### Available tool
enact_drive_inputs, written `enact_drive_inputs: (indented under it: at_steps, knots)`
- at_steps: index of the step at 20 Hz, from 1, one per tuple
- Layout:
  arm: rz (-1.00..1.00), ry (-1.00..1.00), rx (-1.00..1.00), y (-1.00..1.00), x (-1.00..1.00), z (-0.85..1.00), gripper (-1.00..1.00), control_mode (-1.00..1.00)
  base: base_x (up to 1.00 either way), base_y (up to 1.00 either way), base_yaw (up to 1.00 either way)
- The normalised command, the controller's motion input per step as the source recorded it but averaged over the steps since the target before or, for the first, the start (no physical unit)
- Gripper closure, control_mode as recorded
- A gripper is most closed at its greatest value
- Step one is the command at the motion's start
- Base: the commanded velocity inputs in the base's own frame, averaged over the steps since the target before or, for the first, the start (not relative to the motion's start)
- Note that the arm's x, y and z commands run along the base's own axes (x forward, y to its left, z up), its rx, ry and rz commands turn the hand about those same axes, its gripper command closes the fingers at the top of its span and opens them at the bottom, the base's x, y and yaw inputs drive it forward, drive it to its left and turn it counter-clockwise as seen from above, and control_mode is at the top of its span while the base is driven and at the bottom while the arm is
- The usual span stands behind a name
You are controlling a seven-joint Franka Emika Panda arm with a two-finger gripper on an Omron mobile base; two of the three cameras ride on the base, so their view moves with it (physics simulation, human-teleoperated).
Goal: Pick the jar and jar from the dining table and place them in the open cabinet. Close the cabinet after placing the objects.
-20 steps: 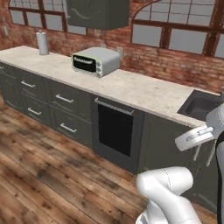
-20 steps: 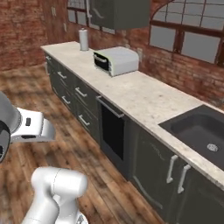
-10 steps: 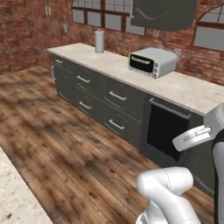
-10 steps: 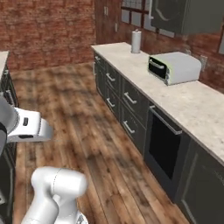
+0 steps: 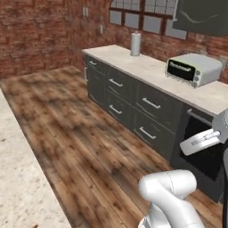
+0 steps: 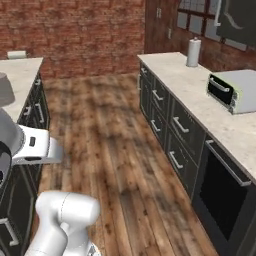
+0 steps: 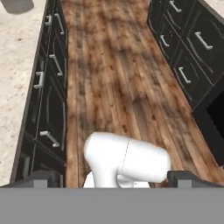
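Reading the step in hand as the approach to the dining table, with nothing picked up yet. Table's beige speckled top lies on the robot's left in the right base view and along the left edge of the hand view, dark drawer fronts below it. Grey frosted jar stands on that top near its edge; the hand view shows its base at the top left corner. Gripper: fingertips spread wide, nothing between them, aimed down at the wooden floor, well apart from the jar. Wall cabinet hangs above the opposite counter, past the toaster oven and the paper towel roll; cannot tell from here whether its door is open. To do this step well, in my judgement: bring the base square to the table edge and stop close enough that the arm reaches the jar without stretching; lift the hand above the countertop before swinging left, so it clears the edge and the drawer handles; leave the fingers wide, since the jar is broad; come at it level and centred so it is not tipped.
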Motion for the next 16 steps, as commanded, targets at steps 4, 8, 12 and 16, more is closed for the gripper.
enact_drive_inputs:
  at_steps: [4, 8, 12, 16]
  knots:
    - [0.0, 0.0, 0.0, 0.0, 0.0, 0.0, -1.0, 1.0, 1.0, 0.37, 0.19]
    - [0.0, 0.0, 0.0, 0.0, 0.0, 0.0, -1.0, 1.0, 1.0, 0.44, 0.17]
    - [0.0, 0.0, 0.0, 0.0, 0.0, 0.0, -1.0, 1.0, 1.0, 0.42, 0.25]
    - [0.0, 0.0, 0.0, 0.0, 0.0, 0.0, -1.0, 1.0, 1.0, 0.29, 0.49]
